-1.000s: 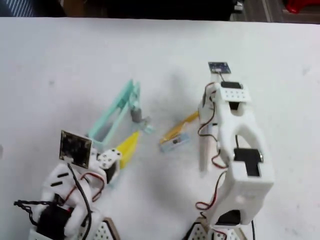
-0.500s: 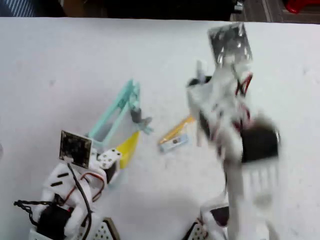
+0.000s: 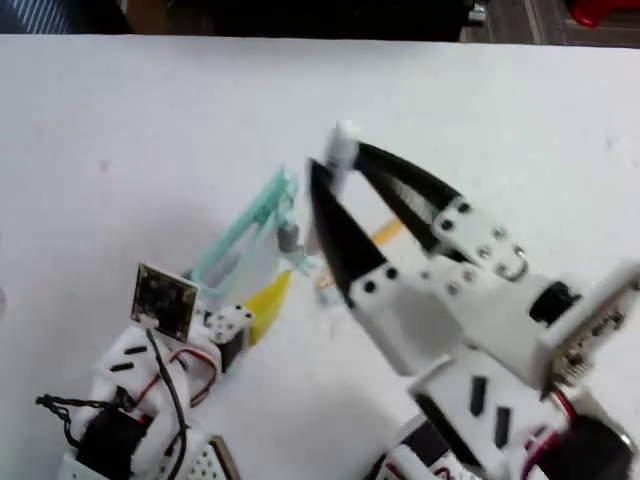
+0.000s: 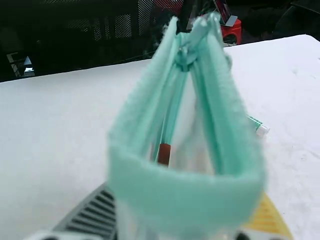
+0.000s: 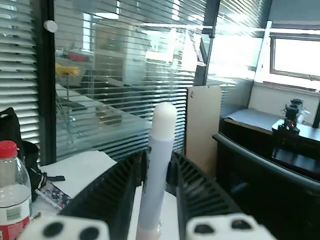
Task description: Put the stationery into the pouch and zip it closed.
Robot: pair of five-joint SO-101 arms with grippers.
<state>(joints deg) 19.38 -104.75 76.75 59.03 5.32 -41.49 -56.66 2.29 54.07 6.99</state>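
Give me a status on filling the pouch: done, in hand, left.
Done: one red-tipped item sits inside the pouch, which the left gripper holds open. In hand: the right gripper has its jaws shut on a white pen, raised off the table. Left: that pen, a yellow stick, a small blue-and-white eraser and a green-labelled glue stick on the table, then closing the zip.
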